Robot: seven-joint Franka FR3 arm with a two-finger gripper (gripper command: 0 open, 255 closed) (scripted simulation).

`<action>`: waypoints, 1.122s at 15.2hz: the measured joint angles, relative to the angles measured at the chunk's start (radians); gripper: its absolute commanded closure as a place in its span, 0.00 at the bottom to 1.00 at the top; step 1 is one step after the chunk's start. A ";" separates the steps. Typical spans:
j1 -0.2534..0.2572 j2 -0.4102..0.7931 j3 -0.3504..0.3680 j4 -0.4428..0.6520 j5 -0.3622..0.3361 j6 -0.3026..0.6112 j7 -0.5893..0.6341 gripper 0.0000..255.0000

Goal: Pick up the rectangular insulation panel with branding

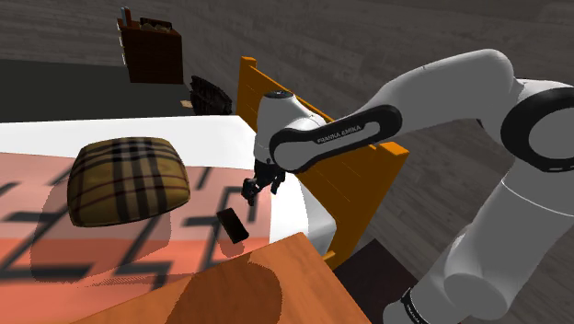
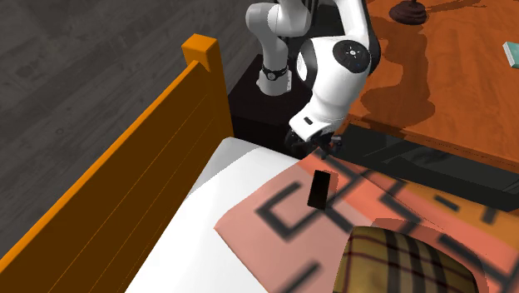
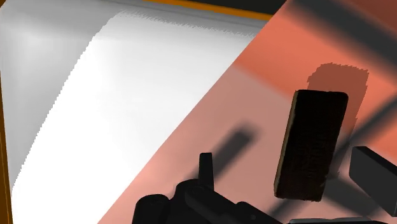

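Light was uneven and harsh, falling from above; the white sheet (image 3: 127, 95) glared almost blank, with a jagged, stair-stepped line where its lit face met its grey shaded side; the panel (image 3: 312, 143) read nearly black, its surface detail lost, and threw a hard-edged shadow onto the blanket (image 3: 267, 70) behind it; the pillow (image 1: 129, 179) left a soft dark patch beneath itself; the arm (image 1: 441, 101) cast a broad, blurred shadow over the tabletop (image 1: 304, 276); the floor (image 1: 368, 37) lay dim; the bed frame (image 2: 108, 191) ran straight to the picture's border.
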 measured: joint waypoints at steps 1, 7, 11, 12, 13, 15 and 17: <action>0.007 0.029 0.003 0.016 -0.012 0.007 0.015 0.00; 0.072 0.274 0.001 0.194 -0.108 0.029 0.111 0.00; 0.098 0.356 -0.007 0.244 -0.138 0.047 0.139 0.00; 0.102 0.366 -0.009 0.246 -0.142 0.054 0.144 0.00; 0.105 0.377 -0.011 0.250 -0.146 0.060 0.147 0.00; 0.107 0.395 -0.017 0.247 -0.155 0.081 0.151 0.00; 0.110 0.414 -0.022 0.244 -0.163 0.102 0.157 0.00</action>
